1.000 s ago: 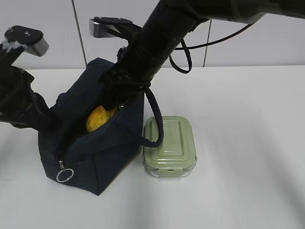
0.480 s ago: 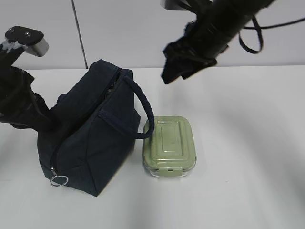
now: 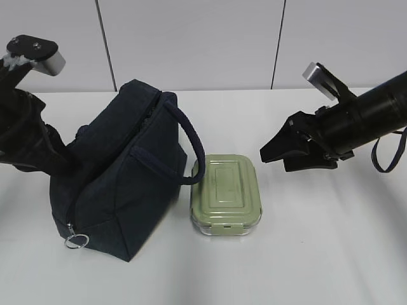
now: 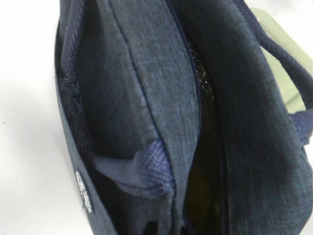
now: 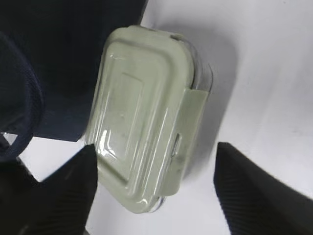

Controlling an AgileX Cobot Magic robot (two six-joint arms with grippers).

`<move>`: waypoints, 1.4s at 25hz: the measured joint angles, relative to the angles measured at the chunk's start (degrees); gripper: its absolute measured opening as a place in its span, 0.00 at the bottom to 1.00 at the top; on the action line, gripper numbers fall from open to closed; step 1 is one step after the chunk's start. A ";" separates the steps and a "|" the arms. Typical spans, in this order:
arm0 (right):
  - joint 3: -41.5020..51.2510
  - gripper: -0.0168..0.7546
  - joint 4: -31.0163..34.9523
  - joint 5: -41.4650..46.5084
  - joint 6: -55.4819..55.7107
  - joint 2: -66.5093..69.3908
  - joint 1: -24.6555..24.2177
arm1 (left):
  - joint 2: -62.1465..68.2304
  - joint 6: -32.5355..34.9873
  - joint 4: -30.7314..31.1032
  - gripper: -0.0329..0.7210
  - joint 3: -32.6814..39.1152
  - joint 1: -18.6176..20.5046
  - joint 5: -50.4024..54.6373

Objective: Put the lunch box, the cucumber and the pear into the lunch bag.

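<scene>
The navy lunch bag (image 3: 127, 184) stands on the white table with its mouth nearly closed. The sage-lidded lunch box (image 3: 226, 194) lies flat against its right side. My left arm is at the bag's left side. In the left wrist view the bag (image 4: 146, 98) fills the frame, and my left gripper (image 4: 167, 229) pinches a fold of its rim. My right gripper (image 3: 280, 155) hangs open and empty in the air, right of the box. In the right wrist view its open gripper (image 5: 155, 147) frames the box (image 5: 142, 122) from above. The pear and cucumber are hidden.
One looped handle (image 3: 191, 143) droops over the box's left edge. The zipper's ring pull (image 3: 77, 241) hangs at the bag's front lower corner. A white panelled wall stands behind the table. The bag also shows in the right wrist view (image 5: 49, 58).
My right arm has come up out of the bag and swung right, above the table, without the pear. The bag's mouth has fallen closed and hides the pear. The left arm has not moved.
</scene>
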 joint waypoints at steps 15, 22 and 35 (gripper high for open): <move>0.25 0.83 13.17 5.08 -7.62 13.01 -0.10 | 0.00 -0.05 0.00 0.05 0.00 0.00 0.28; 0.25 0.82 14.63 5.16 -9.74 13.99 0.11 | 0.00 -0.05 0.00 0.05 0.00 0.00 0.35; 0.25 0.50 15.36 2.92 -11.07 14.11 3.07 | 0.00 -0.05 0.17 0.05 0.00 0.00 0.35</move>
